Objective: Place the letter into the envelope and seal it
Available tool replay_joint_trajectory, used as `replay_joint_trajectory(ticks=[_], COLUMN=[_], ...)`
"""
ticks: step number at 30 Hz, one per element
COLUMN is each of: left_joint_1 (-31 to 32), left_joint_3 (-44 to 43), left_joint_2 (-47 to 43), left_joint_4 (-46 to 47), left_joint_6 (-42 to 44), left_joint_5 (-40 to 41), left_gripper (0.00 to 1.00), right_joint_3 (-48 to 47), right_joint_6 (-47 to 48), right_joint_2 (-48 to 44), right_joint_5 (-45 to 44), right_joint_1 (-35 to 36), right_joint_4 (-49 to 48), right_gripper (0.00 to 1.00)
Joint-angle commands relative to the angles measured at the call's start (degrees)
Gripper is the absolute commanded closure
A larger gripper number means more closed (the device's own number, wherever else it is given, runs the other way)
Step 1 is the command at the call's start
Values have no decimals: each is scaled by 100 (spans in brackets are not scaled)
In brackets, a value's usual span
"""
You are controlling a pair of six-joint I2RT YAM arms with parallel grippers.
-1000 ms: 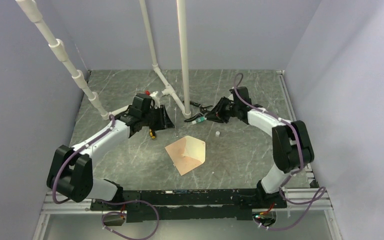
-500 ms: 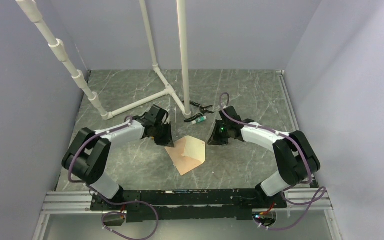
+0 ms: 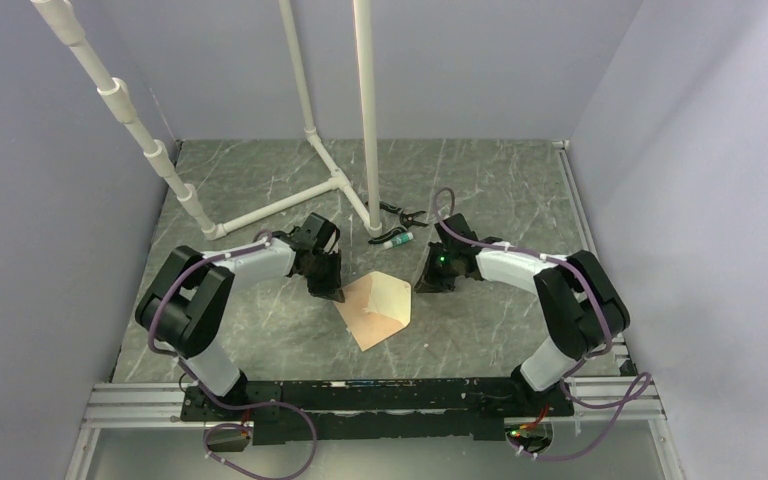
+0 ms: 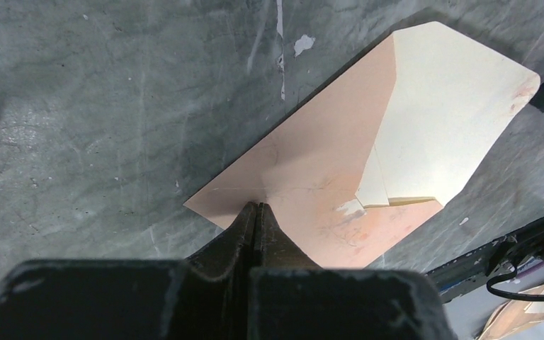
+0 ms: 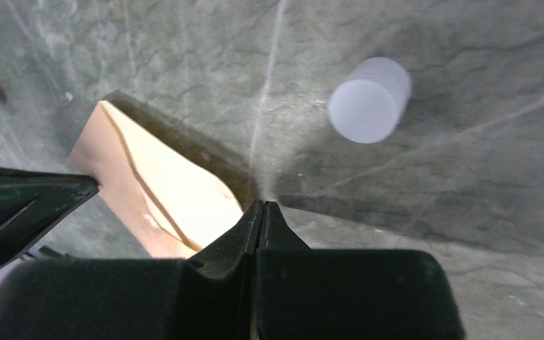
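The peach envelope [image 3: 373, 311] lies flat in the middle of the table, its paler pointed flap [image 4: 446, 106] open and turned toward the right arm. My left gripper [image 4: 257, 206] is shut, its tips resting on the envelope's left edge [image 3: 338, 296]. In the right wrist view the flap [image 5: 177, 191] stands a little off the table, with shadow under it. My right gripper [image 5: 262, 204] is shut too, its tips on the table right at the flap's rounded point. The letter is hidden; no separate sheet shows.
A small white cap [image 5: 368, 99] lies on the table just beyond the right gripper. A glue stick [image 3: 397, 240] and a black tool [image 3: 405, 213] lie behind the envelope, near the white pipe frame [image 3: 290, 200] at the back.
Both arms swung in from the back of the table and came down at the envelope, the left at its left edge and the right at its flap. Both grippers closed.
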State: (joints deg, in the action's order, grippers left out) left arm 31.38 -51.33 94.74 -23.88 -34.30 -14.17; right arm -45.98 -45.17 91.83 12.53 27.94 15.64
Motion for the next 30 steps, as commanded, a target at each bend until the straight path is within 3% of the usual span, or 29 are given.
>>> replay_joint_trajectory(ticks=[1, 12, 21, 30], left_joint_1=[26, 27, 25, 27], left_joint_3=[-46, 13, 26, 124], left_joint_2=[230, 237, 208, 182], left_joint_4=[-116, -166, -171, -86], left_joint_6=[-183, -273, -268, -265], left_joint_5=[174, 283, 281, 231], left_gripper=[97, 97, 98, 97], right_joint_3=[-54, 442, 375, -264], right_joint_6=[-43, -296, 144, 844], right_joint_2=[100, -250, -52, 356], right_joint_5=[564, 1437, 2226, 1152], right_joint_1=[14, 2, 167, 888], right_joint_4=[-523, -1534, -2041, -1107], right_gripper=[100, 94, 88, 88])
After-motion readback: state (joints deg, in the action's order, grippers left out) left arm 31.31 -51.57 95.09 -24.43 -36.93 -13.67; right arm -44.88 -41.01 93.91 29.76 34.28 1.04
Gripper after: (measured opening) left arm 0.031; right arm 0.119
